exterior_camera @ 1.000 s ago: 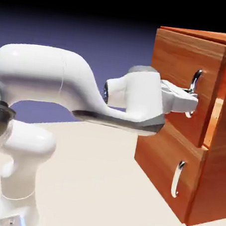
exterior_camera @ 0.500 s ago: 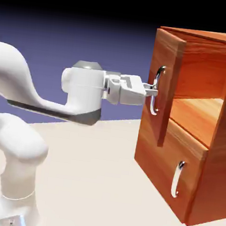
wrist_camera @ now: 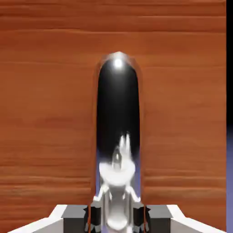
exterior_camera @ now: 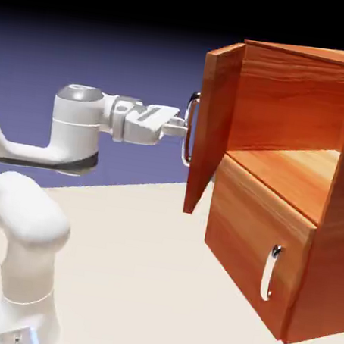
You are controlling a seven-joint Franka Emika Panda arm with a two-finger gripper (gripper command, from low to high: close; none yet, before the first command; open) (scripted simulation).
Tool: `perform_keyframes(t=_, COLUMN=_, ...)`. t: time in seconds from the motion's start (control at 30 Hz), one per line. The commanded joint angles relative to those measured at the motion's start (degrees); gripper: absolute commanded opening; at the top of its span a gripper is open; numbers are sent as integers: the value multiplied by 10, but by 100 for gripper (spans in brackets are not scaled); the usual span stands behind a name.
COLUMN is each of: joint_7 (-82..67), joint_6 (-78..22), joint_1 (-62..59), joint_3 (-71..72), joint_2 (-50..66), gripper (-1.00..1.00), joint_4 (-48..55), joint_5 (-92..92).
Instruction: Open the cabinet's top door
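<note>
Between its two fingertips, the pincer is closed on the curved silver handle of the top door. Seen from the hand, the bar runs upward from between the tips, with one tip on either side of it, and bright reflections lie along its glossy face. Exactly how the pads meet the metal is hard to make out, as the tips are small in the exterior view and dark at the edge of the hand view.

Beyond the grip, the top door stands partly open, swung out toward the exterior view's left, upright and seen nearly edge-on. It hangs at the left front edge of the cabinet, whose upper compartment shows a lit wooden floor and reddish-brown walls. Below, the lower door is closed, its own curved silver handle upright near the right edge.

Out to the exterior view's left, the white arm reaches across above the pale table, with a blue-violet backdrop behind.
</note>
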Motion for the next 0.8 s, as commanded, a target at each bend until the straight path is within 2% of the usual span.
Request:
perform_keyframes(t=0.0, joint_7=-2, joint_6=-17, joint_1=4, joint_3=21, joint_2=1, gripper=-100, joint_4=1, joint_5=24)
perform_keyframes(t=0.4, joint_7=16, joint_6=-231, joint_1=7, joint_3=270, joint_2=91, gripper=-100, joint_4=91, joint_5=272)
perform_keyframes(t=0.77, joint_7=55, joint_6=-440, joint_1=-145, joint_3=498, joint_2=233, gripper=-100, joint_4=294, joint_5=429)
